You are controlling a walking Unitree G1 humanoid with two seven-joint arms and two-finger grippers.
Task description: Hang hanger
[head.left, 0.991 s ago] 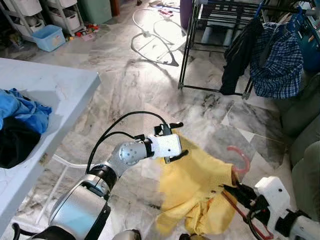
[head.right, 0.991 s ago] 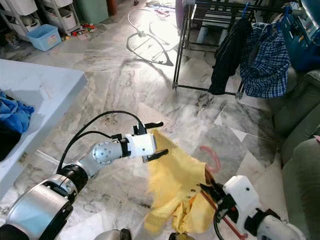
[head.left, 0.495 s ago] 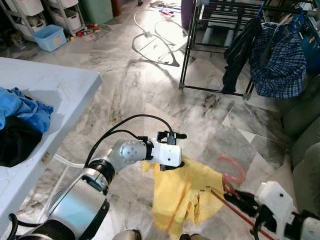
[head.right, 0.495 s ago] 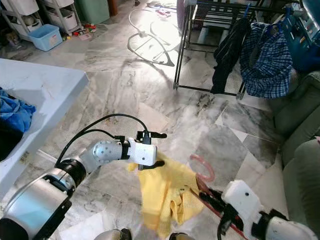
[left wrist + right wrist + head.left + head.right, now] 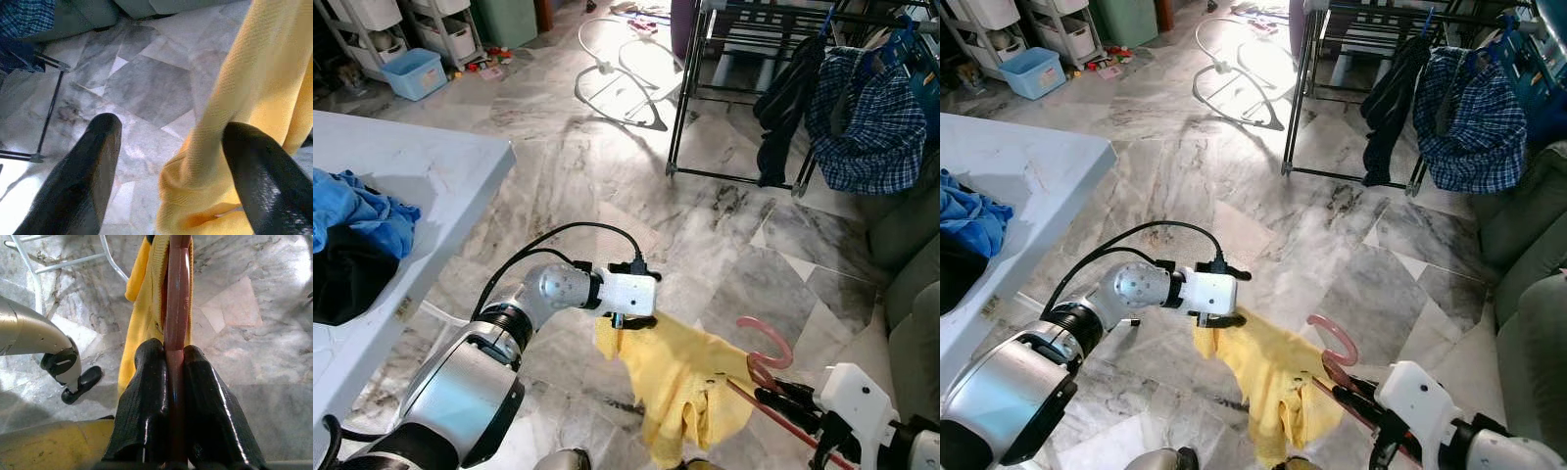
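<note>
The right pincer (image 5: 168, 382) is clamped on the red hanger (image 5: 177, 298), both fingers pressed flat against its bar, with the pink hook (image 5: 766, 341) curling up just ahead of the fingertips. A yellow cloth (image 5: 680, 377) is draped over the hanger and sags below it. The left pincer (image 5: 171, 171) stands wide, its fingers either side of a bunched fold of that cloth (one finger (image 5: 254, 166) seems to touch the fabric, though I cannot tell whether it bears any weight).

The rack (image 5: 744, 59) lies well ahead of both pincers, across the marble floor (image 5: 607, 186), with a dark garment (image 5: 783, 93) and a plaid shirt (image 5: 871, 122) already hanging on it. The bench (image 5: 401, 186) sits out beyond the left pincer.

To hang it well, I judge the right grip should stay firm and the hook be turned upward and forward. The left pincer would best draw back from the fold so it does not drag the cloth off the hanger, and the hook should go to a bare stretch of rail beside the dark garment.
</note>
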